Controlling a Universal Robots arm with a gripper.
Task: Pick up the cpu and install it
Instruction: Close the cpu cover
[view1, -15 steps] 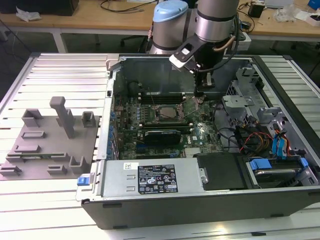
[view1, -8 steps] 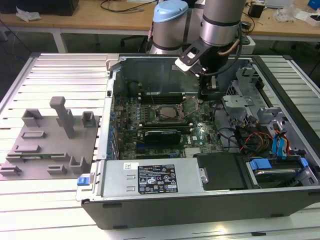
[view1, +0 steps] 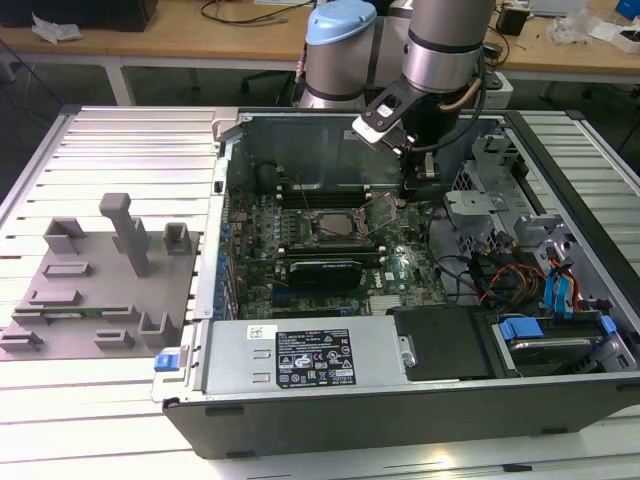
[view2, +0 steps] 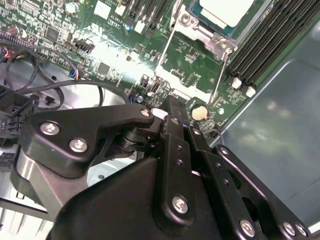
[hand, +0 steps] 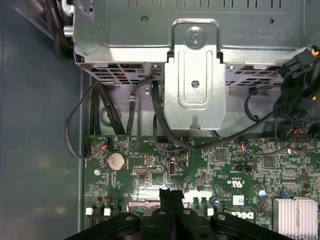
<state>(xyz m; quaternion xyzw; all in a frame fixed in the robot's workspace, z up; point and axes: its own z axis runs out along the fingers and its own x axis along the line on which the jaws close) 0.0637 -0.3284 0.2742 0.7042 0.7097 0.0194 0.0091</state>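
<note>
As the cpu (view2: 222, 9) already sits in its socket (view2: 192, 30) on the motherboard (view2: 60, 30), the fingers (view2: 175, 140) hover beside it, pressed together and empty, seemingly with nothing left to carry.

The cpu (view2: 225, 10) lies in the socket (view2: 197, 29) on the motherboard (view1: 400, 265).

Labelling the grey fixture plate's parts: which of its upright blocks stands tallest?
The lone T-topped post on the plate. It rises well above the squat blocks around it.
</note>
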